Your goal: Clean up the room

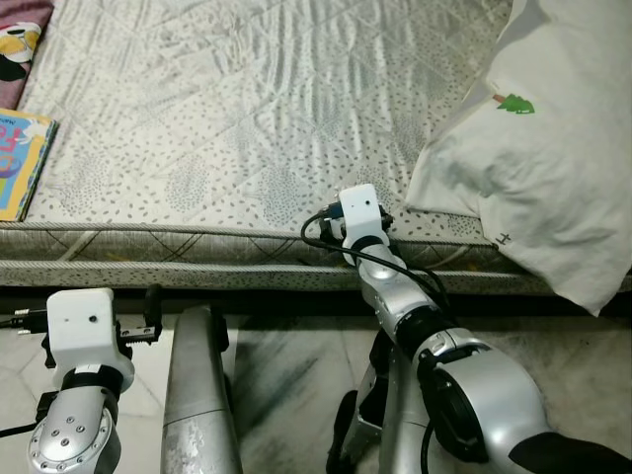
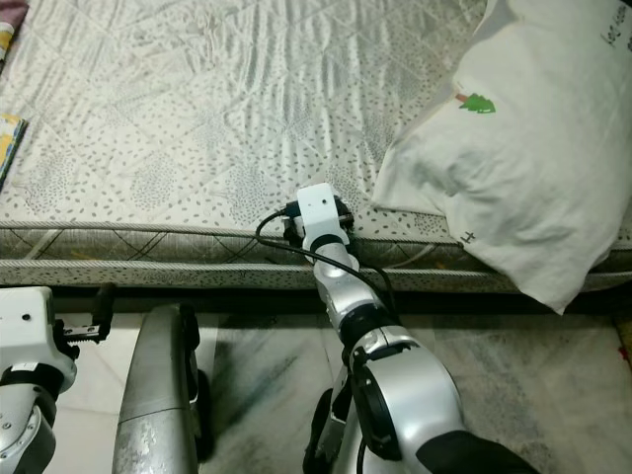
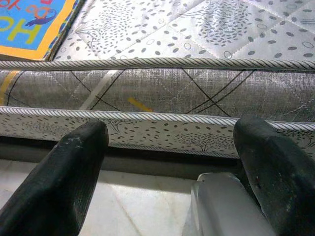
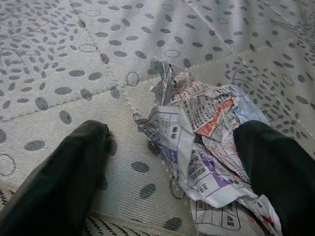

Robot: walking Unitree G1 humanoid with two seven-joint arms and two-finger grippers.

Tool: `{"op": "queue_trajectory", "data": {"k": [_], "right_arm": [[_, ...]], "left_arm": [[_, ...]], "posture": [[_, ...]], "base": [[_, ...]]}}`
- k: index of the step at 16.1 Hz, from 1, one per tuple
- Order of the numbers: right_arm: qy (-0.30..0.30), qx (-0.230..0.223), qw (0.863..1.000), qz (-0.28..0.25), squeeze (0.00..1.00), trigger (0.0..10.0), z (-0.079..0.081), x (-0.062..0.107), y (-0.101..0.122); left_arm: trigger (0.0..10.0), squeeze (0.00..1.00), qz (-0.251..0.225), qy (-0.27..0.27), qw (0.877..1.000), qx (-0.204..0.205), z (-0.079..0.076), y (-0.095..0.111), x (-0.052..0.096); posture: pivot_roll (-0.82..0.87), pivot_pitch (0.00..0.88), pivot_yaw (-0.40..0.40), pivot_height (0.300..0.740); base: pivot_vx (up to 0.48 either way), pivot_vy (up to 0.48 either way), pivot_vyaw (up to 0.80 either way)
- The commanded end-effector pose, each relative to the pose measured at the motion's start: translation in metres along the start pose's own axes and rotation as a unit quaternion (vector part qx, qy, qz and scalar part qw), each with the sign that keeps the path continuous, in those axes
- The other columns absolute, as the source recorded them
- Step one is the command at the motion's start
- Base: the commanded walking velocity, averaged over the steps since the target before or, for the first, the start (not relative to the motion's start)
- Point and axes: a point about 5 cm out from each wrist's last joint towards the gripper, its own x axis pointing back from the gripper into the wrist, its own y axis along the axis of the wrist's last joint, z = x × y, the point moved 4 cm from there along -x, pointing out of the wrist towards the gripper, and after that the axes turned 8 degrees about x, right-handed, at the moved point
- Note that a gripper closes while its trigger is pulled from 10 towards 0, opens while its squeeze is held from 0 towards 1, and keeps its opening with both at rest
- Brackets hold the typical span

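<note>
Crumpled newspaper (image 4: 206, 147) is lying between my right gripper's (image 4: 172, 167) spread fingers, on the mattress (image 1: 247, 118) edge. I'm holding the left gripper (image 3: 172, 162) low (fingers also apart) facing the bed's side.

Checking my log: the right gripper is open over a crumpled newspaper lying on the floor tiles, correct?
Not quite. The right gripper is open over the crumpled newspaper, but the paper lies on the mattress, near its edge, not on floor tiles. The right wrist view shows it.
</note>
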Motion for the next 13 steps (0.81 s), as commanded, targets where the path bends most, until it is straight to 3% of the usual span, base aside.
{"op": "queue_trajectory", "data": {"k": [1, 5, 11, 13], "right_arm": [[0.010, -0.004, 0.999, 0.047, 0.00, 0.0, 0.005, 0.004, -0.022], [0.021, -0.019, 0.999, 0.045, 0.00, 0.0, 0.003, 0.002, -0.018], [0.000, -0.043, 0.997, 0.063, 0.00, 0.0, -0.018, 0.001, -0.025], [-0.008, -0.055, 0.996, 0.071, 0.00, 0.0, -0.022, 0.001, -0.027]], "left_arm": [[10.0, 0.00, 0.010, 0.003, 1.000, -0.003, 0.000, -0.004, 0.001], [10.0, 0.00, -0.003, -0.006, 1.000, 0.006, -0.007, -0.001, -0.012], [10.0, 0.00, -0.026, -0.030, 0.999, 0.035, -0.021, 0.005, -0.023], [10.0, 0.00, -0.021, -0.068, 0.996, 0.059, -0.032, 0.005, -0.024]], "posture": [[0.23, 0.324, -0.114, 0.531], [0.22, 0.269, -0.116, 0.531], [0.22, 0.206, -0.136, 0.531], [0.22, 0.195, -0.142, 0.531]], "base": [[0.000, 0.000, 0.00], [0.000, 0.000, 0.00], [0.000, 0.000, 0.00], [0.000, 0.000, 0.00]]}}
